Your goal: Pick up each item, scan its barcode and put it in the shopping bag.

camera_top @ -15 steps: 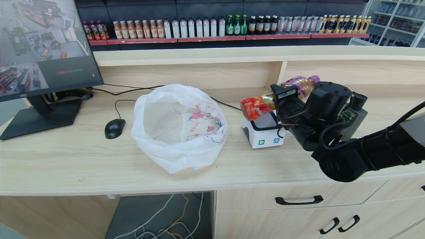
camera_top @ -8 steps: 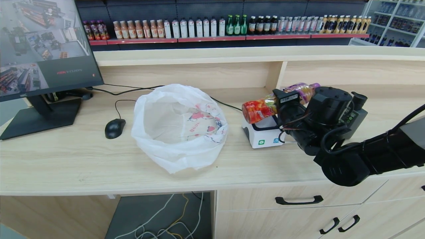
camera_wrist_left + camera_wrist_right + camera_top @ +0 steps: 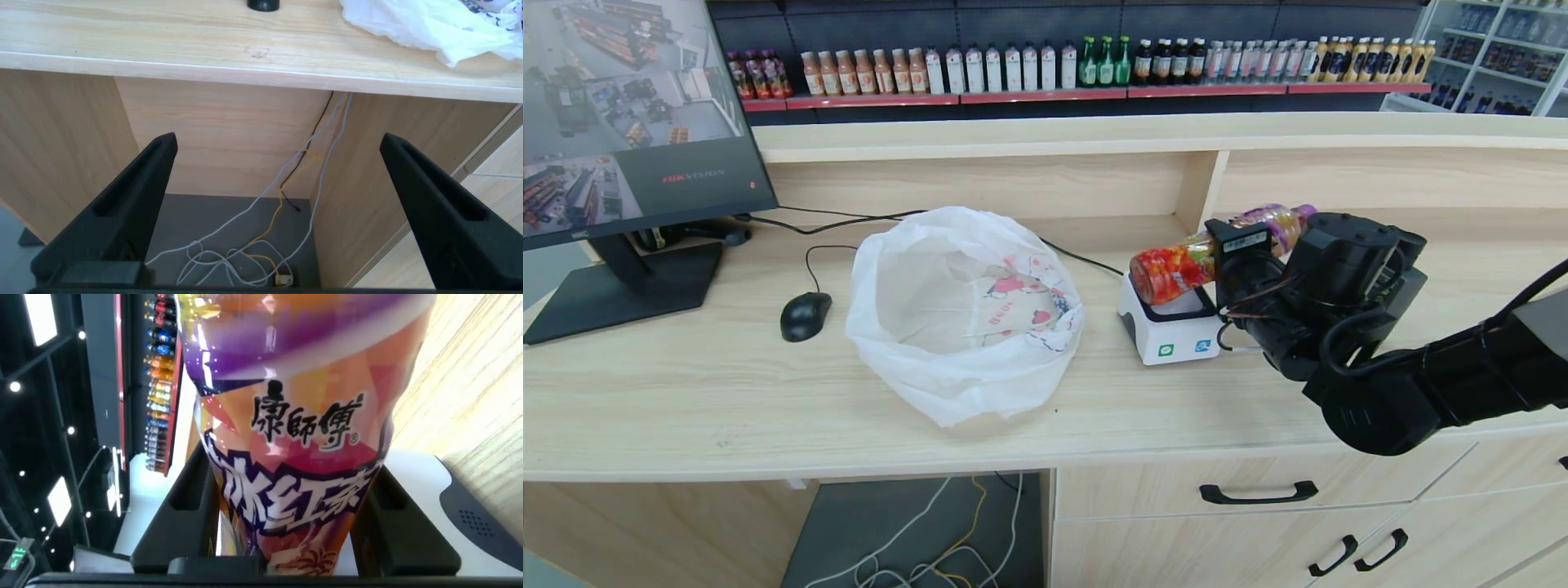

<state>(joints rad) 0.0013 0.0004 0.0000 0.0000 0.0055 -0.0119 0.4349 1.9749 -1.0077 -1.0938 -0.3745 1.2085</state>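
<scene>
The right gripper (image 3: 1232, 255) is clamping the drink bottle (image 3: 1176, 271) around its middle, right of centre in the head view. It is holding the bottle on its side, with the red end hanging over the top of the white scanner (image 3: 1172, 336). The shopping bag (image 3: 964, 318) is sitting open at centre frame, left of the scanner. The left gripper (image 3: 278, 140) is just above counter (image 3: 163, 41) height, its fingers spread wide apart.

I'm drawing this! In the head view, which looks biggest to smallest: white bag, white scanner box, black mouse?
1. crinkly white plastic shopping bag
2. white box-shaped barcode scanner
3. small black computer mouse
</scene>
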